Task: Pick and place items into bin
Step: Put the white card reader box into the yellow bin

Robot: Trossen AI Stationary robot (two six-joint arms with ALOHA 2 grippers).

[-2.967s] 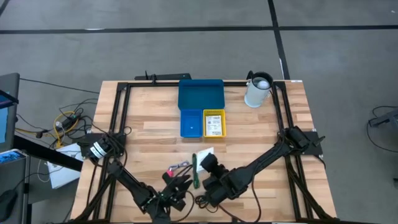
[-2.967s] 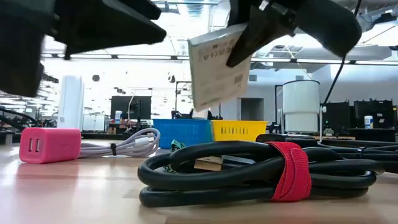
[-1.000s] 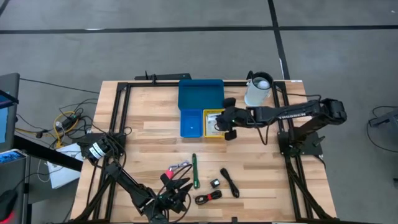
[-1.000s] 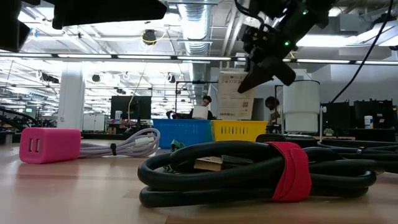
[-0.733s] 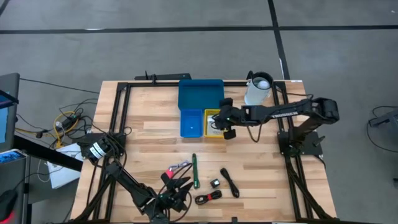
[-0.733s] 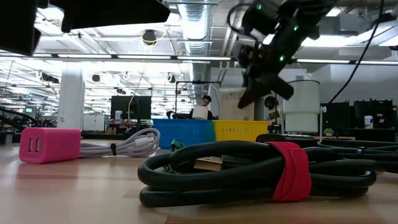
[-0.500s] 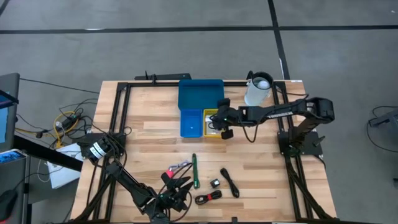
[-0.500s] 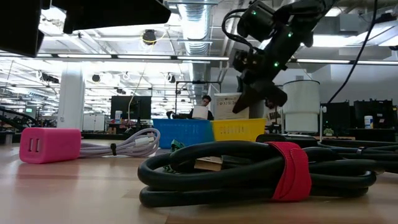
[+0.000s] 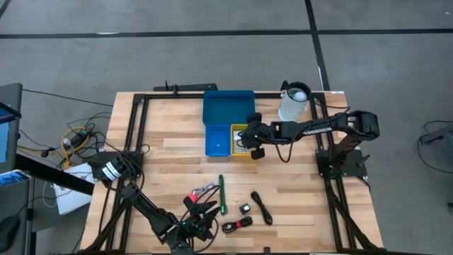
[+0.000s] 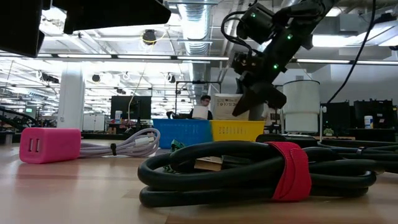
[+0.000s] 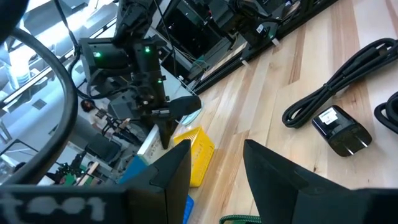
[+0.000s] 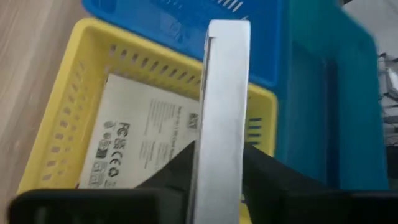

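White printed card [image 12: 222, 106] stands on edge between the fingers of the right gripper [image 12: 221, 163], directly above the yellow bin [image 12: 74, 118]. A second card [image 12: 146, 146] already lies flat on that bin's floor. The fingers flank the upright card closely; whether they still pinch it or have begun to let go cannot be told from these views. The left gripper [image 11: 214, 165] waits low near the table's front edge, its fingers parted and empty.

Risk, as a judgement: the card is thin and held edge-up, so on release it may tip against the bin wall and lodge on the rim, or topple toward the neighbouring small blue bin [image 9: 217, 141] or the wide blue tray [image 9: 228, 108]. A release made too high or off centre would cause this.

The right wrist view alone shows the printed card inside the yellow bin and the held card's alignment with the walls. The high view shows the layout: the three joined bins at the table's middle, the white pitcher [image 9: 293, 103] behind, and the remaining items near the front edge, namely the long, thin bundle of green cord [image 9: 221, 194], the coiled black cable with red strap [image 9: 237, 225] and a small black piece [image 9: 245, 209]. The low view adds the pink-red block [image 10: 50, 144] with its grey cord [image 10: 134, 144], and the height of the right gripper above the yellow rim.
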